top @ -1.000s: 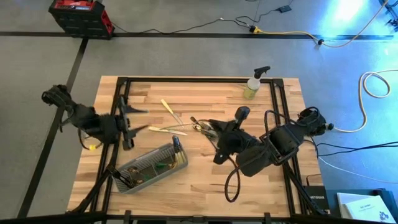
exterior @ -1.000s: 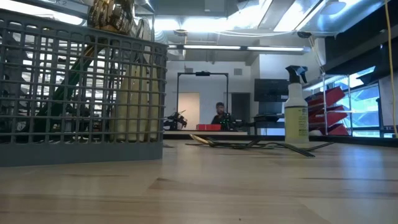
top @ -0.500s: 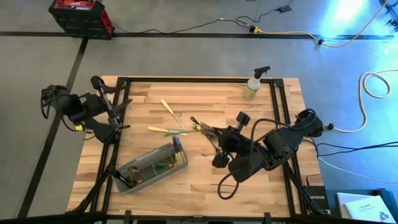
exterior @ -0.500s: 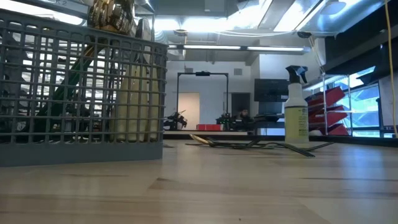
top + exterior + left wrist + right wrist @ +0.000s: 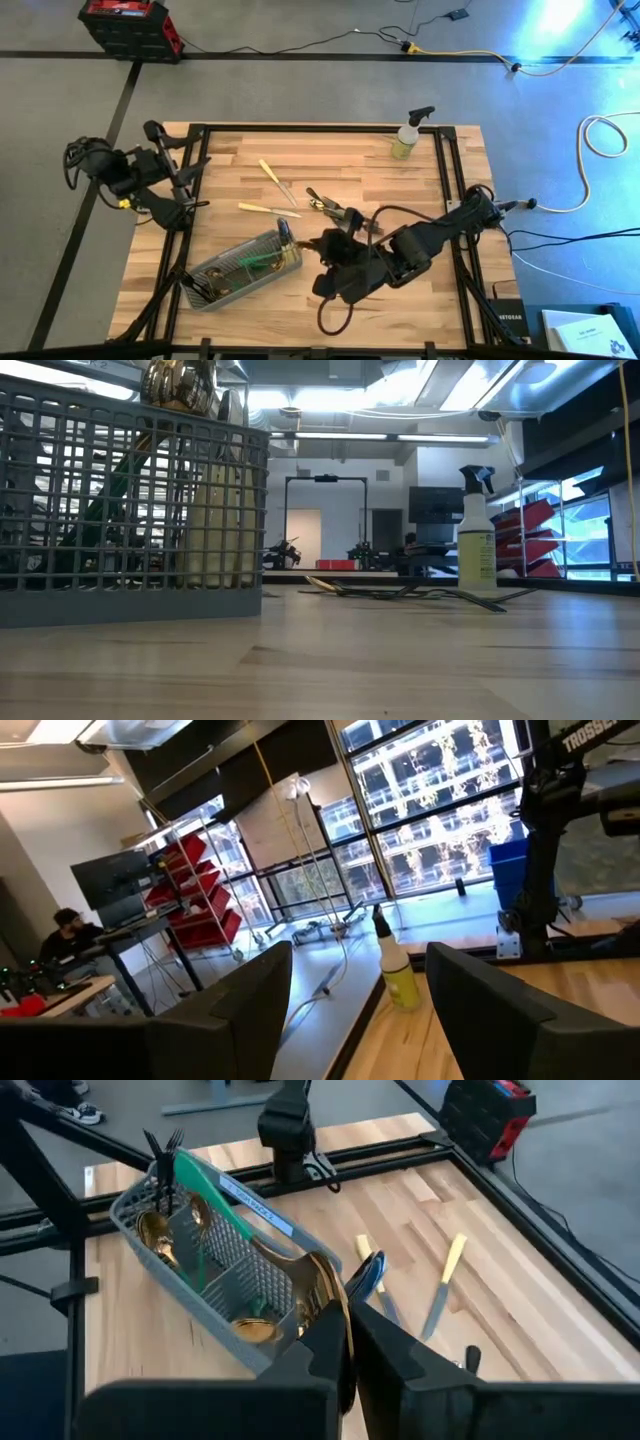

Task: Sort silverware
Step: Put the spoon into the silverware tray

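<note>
My right gripper (image 5: 325,250) hovers just right of the grey wire-mesh caddy (image 5: 240,268), shut on a gold spoon (image 5: 312,1285). The caddy (image 5: 200,1265) lies on the table and holds gold-headed silverware with green and cream handles. More silverware lies loose on the wood: two cream-handled pieces (image 5: 272,178) (image 5: 262,209) and a small pile (image 5: 322,203). My left gripper (image 5: 180,155) waits open at the table's left edge, its fingers (image 5: 240,1010) holding nothing. My right gripper pinches the spoon between its two fingers by its gold head. The green handle sticks out past the fingertips toward the caddy. The spoon is lifted clear of the table. The fingers leave its handle in plain view.
A yellow-green spray bottle (image 5: 405,135) stands at the far right of the table, also seen in the low view (image 5: 478,530). Black frame rails (image 5: 300,128) run along the table's edges. Bare wood (image 5: 300,310) lies near the front edge. A person sits in the room behind.
My left gripper has drawn back from over the table toward its left edge and then kept still. My right gripper has swung from the loose pile toward the caddy, toward the table's left and near edges, sinking and rolling about its own line.
</note>
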You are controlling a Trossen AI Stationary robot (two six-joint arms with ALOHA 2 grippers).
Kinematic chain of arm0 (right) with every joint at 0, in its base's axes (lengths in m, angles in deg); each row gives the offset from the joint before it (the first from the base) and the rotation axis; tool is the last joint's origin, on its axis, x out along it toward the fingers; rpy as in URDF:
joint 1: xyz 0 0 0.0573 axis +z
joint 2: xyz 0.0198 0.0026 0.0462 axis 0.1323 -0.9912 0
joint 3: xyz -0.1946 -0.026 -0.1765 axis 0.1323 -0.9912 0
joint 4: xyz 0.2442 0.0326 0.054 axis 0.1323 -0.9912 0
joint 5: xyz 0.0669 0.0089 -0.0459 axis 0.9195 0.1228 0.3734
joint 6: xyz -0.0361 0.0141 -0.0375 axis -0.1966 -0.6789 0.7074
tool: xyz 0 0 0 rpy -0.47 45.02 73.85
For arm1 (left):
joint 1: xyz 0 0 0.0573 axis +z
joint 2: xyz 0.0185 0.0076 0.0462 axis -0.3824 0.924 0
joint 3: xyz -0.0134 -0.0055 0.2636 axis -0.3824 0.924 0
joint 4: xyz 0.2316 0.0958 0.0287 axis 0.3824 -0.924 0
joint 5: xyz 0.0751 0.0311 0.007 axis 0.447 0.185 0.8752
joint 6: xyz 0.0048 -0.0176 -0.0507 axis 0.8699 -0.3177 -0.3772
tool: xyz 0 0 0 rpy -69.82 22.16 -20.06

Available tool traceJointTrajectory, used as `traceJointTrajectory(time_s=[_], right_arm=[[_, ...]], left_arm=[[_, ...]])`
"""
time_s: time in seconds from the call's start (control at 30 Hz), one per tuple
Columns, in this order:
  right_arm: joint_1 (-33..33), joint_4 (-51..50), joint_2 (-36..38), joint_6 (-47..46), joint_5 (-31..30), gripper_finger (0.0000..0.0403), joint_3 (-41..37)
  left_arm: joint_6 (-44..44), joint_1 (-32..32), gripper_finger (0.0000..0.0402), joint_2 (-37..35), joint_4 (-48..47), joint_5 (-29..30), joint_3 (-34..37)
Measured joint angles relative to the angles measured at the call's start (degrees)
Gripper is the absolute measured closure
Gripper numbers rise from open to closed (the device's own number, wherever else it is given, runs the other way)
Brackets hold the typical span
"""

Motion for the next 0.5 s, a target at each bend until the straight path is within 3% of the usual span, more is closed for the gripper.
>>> traceJointTrajectory(time_s=[0.5], right_arm=[[0.5,0.4,-2.4,-13.0,1.3,0.0403,0.0]], left_arm=[[0.0,0.0,0.0186,0.0,-0.2,0.0,0.0]])
